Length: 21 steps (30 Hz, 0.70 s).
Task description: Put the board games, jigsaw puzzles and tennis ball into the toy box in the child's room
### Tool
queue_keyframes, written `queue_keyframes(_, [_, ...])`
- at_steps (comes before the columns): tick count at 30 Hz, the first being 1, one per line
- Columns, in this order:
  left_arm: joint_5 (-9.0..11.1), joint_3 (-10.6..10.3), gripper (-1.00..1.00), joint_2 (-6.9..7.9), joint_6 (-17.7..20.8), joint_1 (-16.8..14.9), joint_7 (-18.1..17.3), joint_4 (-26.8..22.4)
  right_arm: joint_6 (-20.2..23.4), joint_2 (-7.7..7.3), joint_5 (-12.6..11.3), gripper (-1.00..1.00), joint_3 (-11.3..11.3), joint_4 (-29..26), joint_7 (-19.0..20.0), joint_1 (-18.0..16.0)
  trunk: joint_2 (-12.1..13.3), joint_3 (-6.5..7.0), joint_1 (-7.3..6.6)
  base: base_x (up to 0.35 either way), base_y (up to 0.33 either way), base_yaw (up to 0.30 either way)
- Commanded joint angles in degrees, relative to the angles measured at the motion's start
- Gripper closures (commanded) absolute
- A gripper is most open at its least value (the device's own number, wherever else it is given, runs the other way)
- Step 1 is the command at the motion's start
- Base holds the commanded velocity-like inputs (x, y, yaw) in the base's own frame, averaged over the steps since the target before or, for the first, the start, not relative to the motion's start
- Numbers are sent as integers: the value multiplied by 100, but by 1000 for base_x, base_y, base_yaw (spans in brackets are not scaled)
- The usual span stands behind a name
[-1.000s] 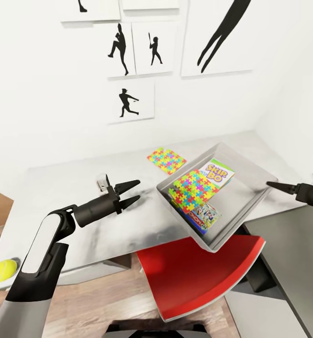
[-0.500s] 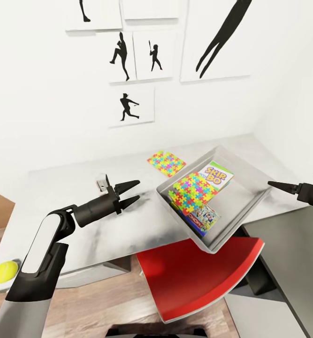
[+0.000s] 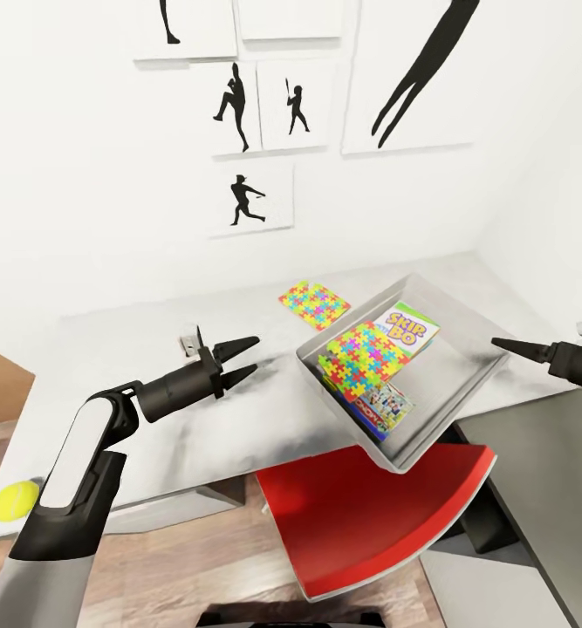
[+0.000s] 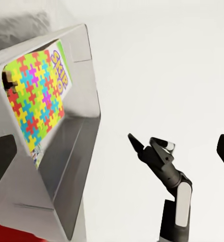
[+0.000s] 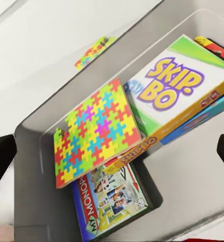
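toy box (image 3: 465, 397) overhangs tabletop (image 3: 238, 410) edge above red chair (image 3: 369, 515) | holds jigsaw puzzle (image 3: 365, 351), Skip-Bo (image 3: 408, 324), Monopoly (image 3: 383, 403) | second puzzle (image 3: 314, 302) just behind box | tennis ball (image 3: 14, 501) at tabletop's left corner | left claw (image 3: 243, 358) open, empty | right claw (image 3: 504, 345) state unclear

White wall (image 3: 81, 218), wood-plank floor (image 3: 195, 558)

A child's bedroom or playroom: black baseball silhouette pictures (image 3: 249, 199) hang on the white wall, the floor is wood plank (image 3: 177, 558), and a pale grey bench (image 3: 151, 384) carries a toy box (image 3: 448, 384) of board games (image 5: 177, 91) and a jigsaw puzzle (image 3: 313, 303), beside a red-seated chair (image 3: 369, 515).
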Motion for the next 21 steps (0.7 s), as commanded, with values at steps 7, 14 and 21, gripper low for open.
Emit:
queue_keyframes(7, [-84,-5,-100,-3,-3,-4,34,1,25,14,42,-100,-1,0,120,-3,-10,4,3,0,0,224])
queue_keyframes(14, [-114,-9,-100,-5,-6,-4,33,2,25,17,42,-100,-1,0,140,-3,-10,18,3,0,0,265])
queue_keyframes(21, [-123,-13,-100,-5,-7,-4,33,8,25,18,43,-100,-1,0,146,-2,-10,32,3,0,0,279])
